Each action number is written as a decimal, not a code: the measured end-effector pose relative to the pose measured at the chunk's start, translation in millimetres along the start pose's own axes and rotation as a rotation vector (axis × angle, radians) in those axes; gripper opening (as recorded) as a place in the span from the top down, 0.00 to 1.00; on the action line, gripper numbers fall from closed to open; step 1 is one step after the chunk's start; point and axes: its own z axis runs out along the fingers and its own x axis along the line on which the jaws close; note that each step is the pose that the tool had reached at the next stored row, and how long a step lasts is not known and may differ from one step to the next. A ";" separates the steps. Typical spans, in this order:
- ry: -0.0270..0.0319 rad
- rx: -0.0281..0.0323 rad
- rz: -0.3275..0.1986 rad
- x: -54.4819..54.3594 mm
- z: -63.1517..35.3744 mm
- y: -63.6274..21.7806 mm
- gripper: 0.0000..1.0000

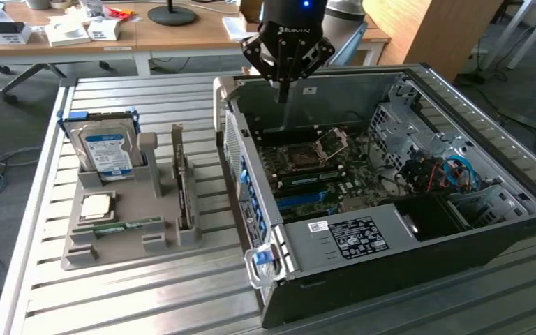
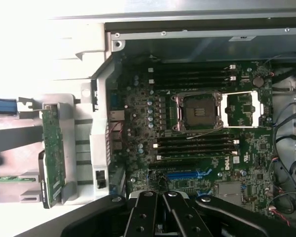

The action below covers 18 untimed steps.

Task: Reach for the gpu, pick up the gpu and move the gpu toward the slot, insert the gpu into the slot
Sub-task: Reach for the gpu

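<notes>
In the left middle of the exterior view the gpu [image 1: 182, 181] stands on edge in the grey holder [image 1: 109, 248] on the slatted counter [image 1: 156, 296], untouched. Farther back, at upper centre, the tool [image 1: 285, 87] hangs clenched and empty over the open computer case [image 1: 389, 279] (well apart from the card). Travelling across shut, it could clip the case wall, or nudge the card askew instead of straddling it.

Soft, even light fills the exterior view, and the computer case [image 1: 370, 272] darkens toward four o'clock. In the wrist view, the table [image 2: 24, 49] glares white.
</notes>
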 end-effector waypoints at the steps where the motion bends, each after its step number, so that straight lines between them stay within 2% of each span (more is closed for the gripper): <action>1: 0.0000 0.0000 0.000 2.0 -0.1 -0.1 0.89; 18: 0.0000 0.0001 0.000 38.9 -0.9 -2.9 0.89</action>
